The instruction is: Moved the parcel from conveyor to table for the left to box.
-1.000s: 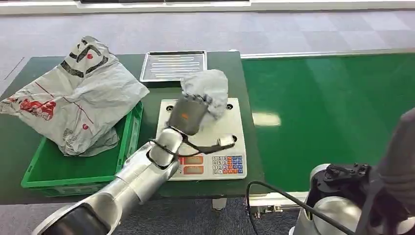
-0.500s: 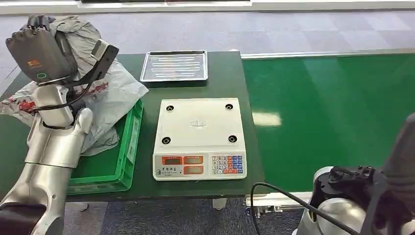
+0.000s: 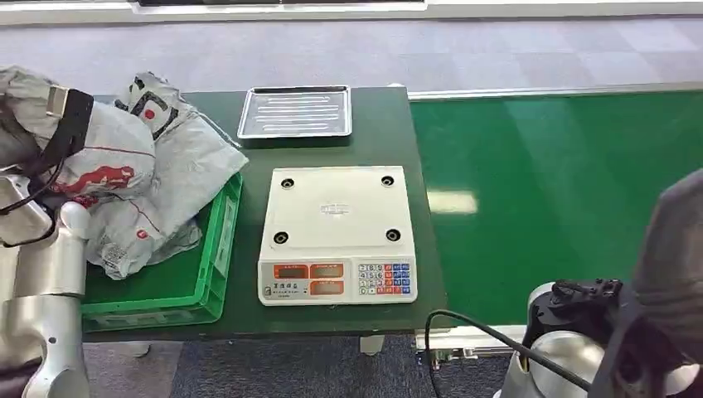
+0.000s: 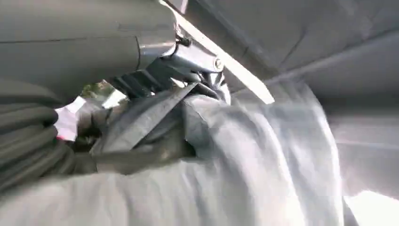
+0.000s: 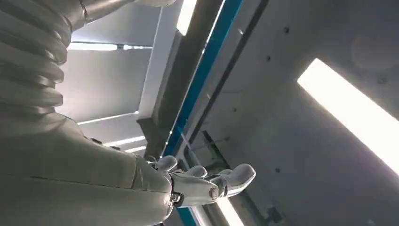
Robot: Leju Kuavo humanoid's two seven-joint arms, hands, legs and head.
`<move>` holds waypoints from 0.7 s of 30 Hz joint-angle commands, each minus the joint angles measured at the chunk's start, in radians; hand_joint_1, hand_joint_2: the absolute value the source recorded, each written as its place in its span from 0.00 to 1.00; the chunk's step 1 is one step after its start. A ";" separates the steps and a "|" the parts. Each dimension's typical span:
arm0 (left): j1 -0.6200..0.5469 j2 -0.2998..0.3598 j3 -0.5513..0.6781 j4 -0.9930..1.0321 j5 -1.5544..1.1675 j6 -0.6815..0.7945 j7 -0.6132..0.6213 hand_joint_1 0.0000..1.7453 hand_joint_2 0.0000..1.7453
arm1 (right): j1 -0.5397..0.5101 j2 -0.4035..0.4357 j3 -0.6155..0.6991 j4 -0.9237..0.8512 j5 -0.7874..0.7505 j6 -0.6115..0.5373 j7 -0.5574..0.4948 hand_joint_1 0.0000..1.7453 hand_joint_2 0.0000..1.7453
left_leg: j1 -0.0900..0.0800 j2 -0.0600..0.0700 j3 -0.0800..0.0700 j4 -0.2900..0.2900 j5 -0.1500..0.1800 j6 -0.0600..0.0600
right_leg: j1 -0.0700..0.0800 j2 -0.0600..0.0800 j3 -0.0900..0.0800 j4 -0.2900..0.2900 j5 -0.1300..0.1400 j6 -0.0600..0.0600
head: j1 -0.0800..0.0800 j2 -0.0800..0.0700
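The grey plastic parcel (image 3: pixel 25 89) is at the far left, above the green crate (image 3: pixel 214 249), held by my left hand (image 3: pixel 18 137). In the left wrist view the crumpled grey parcel (image 4: pixel 263 155) lies right against the hand, and dark fingers (image 4: pixel 141 82) curl onto it. My right hand (image 5: pixel 202 181) is raised toward the ceiling with pale fingers loosely apart and nothing in them. The right forearm (image 3: pixel 671 274) stands at the lower right.
A large grey bag (image 3: pixel 170 170) with red and black print fills the crate. A white scale (image 3: pixel 336 220) sits mid-table, with a metal tray (image 3: pixel 294 110) behind it. The green conveyor belt (image 3: pixel 564 182) runs along the right. A black cable (image 3: pixel 464 327) loops by the table's front edge.
My left hand lifted the parcel off the scale, swung it up and left, then lowered it over the crate at the left edge. The scale's plate is now bare.
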 commanded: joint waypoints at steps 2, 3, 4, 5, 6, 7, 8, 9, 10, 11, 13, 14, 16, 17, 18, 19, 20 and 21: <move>0.042 -0.041 -0.316 0.556 -0.015 -0.225 0.098 0.00 0.00 | 0.062 0.031 0.040 0.109 -0.015 -0.001 -0.001 0.00 1.00 | -0.001 -0.006 0.007 -0.007 0.003 0.002 | 0.000 -0.009 0.010 -0.007 0.000 0.001 | 0.000 0.000; 0.042 -0.041 -0.316 0.556 -0.015 -0.225 0.098 0.00 0.00 | 0.062 0.031 0.040 0.109 -0.015 -0.001 -0.001 0.00 1.00 | -0.001 -0.004 0.006 -0.007 0.002 0.002 | 0.000 -0.008 0.009 -0.007 0.000 0.001 | 0.000 0.000; 0.052 -0.041 -0.345 0.555 -0.022 -0.285 0.121 0.00 0.00 | 0.061 0.031 0.047 0.116 -0.016 -0.001 -0.001 0.00 1.00 | 0.000 -0.007 0.002 -0.003 0.001 0.002 | 0.000 -0.009 0.007 -0.003 -0.001 0.001 | 0.000 0.000; 0.052 -0.041 -0.345 0.555 -0.022 -0.285 0.121 0.00 0.00 | 0.061 0.031 0.047 0.116 -0.016 -0.001 -0.001 0.00 1.00 | 0.000 -0.004 0.001 -0.002 0.001 0.002 | 0.001 -0.007 0.006 -0.003 0.000 0.001 | 0.001 0.000; 0.065 -0.054 -0.335 0.557 -0.011 -0.327 0.095 0.00 0.00 | 0.057 0.031 0.044 0.119 -0.015 -0.001 -0.001 0.00 1.00 | 0.000 -0.003 0.001 -0.002 0.000 0.001 | 0.001 -0.005 0.005 -0.003 0.000 0.001 | 0.001 0.000; 0.073 -0.059 -0.348 0.556 -0.022 -0.325 0.104 0.00 0.00 | 0.056 0.031 0.045 0.121 -0.016 -0.001 -0.001 0.00 1.00 | 0.000 -0.002 0.002 -0.003 0.001 0.001 | 0.000 -0.005 0.006 -0.004 0.001 0.002 | 0.001 0.000; 0.080 -0.069 -0.341 0.550 -0.014 -0.321 0.088 0.00 0.00 | 0.055 0.031 0.042 0.122 -0.016 -0.001 -0.001 0.00 1.00 | -0.001 -0.003 0.003 -0.005 0.001 0.001 | -0.001 -0.006 0.006 -0.005 0.001 0.002 | 0.000 0.000; 0.085 -0.075 -0.349 0.545 -0.022 -0.312 0.097 0.00 0.00 | 0.054 0.031 0.043 0.122 -0.018 -0.001 -0.001 0.00 1.00 | -0.002 -0.005 0.003 -0.002 0.000 0.001 | -0.002 -0.007 0.007 -0.002 0.000 0.003 | 0.000 0.000; 0.086 -0.081 -0.360 0.540 -0.022 -0.307 0.107 0.00 0.00 | 0.055 0.031 0.043 0.123 -0.019 -0.001 -0.001 0.00 1.00 | -0.001 -0.005 0.003 -0.003 0.001 0.001 | -0.001 -0.008 0.007 -0.003 0.001 0.002 | 0.000 0.000; 0.082 -0.084 -0.353 0.533 -0.020 -0.297 0.098 0.00 0.00 | 0.054 0.031 0.042 0.125 -0.018 -0.001 -0.001 0.00 1.00 | -0.002 -0.005 0.003 -0.004 0.001 0.001 | -0.001 -0.009 0.008 -0.004 0.001 0.002 | 0.000 0.000; 0.075 -0.087 -0.352 0.522 -0.022 -0.283 0.098 0.00 0.00 | 0.053 0.031 0.044 0.130 -0.018 -0.001 -0.001 0.00 1.00 | -0.002 -0.007 0.002 -0.005 0.003 0.002 | -0.001 -0.011 0.007 -0.005 0.002 0.003 | 0.000 0.000; 0.073 -0.087 -0.352 0.521 -0.022 -0.282 0.099 0.00 0.00 | 0.052 0.031 0.046 0.132 -0.019 -0.001 -0.001 0.00 1.00 | -0.003 -0.008 0.003 -0.005 0.003 0.003 | -0.001 -0.013 0.008 -0.006 0.001 0.003 | 0.000 0.000; 0.068 -0.086 -0.352 0.516 -0.022 -0.282 0.101 0.00 0.00 | 0.050 0.031 0.047 0.140 -0.024 -0.001 -0.001 0.00 1.00 | -0.002 -0.010 0.002 -0.003 0.003 0.003 | -0.001 -0.014 0.009 -0.004 0.001 0.003 | 0.000 0.000; 0.072 -0.086 -0.342 0.504 -0.016 -0.261 0.093 0.00 0.00 | 0.052 0.031 0.045 0.144 -0.024 -0.001 -0.001 0.00 1.00 | -0.002 -0.009 0.002 -0.003 0.003 0.003 | -0.001 -0.013 0.008 -0.004 0.001 0.003 | 0.000 0.000; 0.075 -0.088 -0.325 0.489 -0.007 -0.221 0.086 0.00 0.00 | 0.053 0.031 0.041 0.147 -0.025 -0.001 -0.001 0.00 1.00 | -0.002 -0.009 0.002 -0.004 0.005 0.003 | -0.001 -0.014 0.008 -0.005 0.002 0.003 | 0.000 0.000; 0.075 -0.088 -0.325 0.489 -0.007 -0.221 0.086 0.00 0.00 | 0.053 0.031 0.041 0.147 -0.025 -0.001 -0.001 0.00 1.00 | -0.002 -0.011 0.002 -0.002 0.004 0.004 | -0.001 -0.015 0.008 -0.003 0.001 0.003 | 0.000 0.000; 0.077 -0.093 -0.290 0.457 0.020 -0.130 0.067 0.00 0.00 | 0.056 0.031 0.031 0.145 -0.024 -0.001 -0.001 0.00 1.00 | -0.002 -0.010 0.002 -0.003 0.005 0.004 | -0.001 -0.014 0.008 -0.003 0.001 0.004 | 0.000 0.000; 0.082 -0.099 -0.256 0.419 0.044 0.002 0.050 0.00 0.00 | 0.060 0.031 0.021 0.139 -0.022 -0.001 -0.001 0.00 1.00 | -0.002 -0.010 0.001 -0.003 0.005 0.004 | -0.001 -0.014 0.008 -0.004 0.002 0.003 | 0.000 0.000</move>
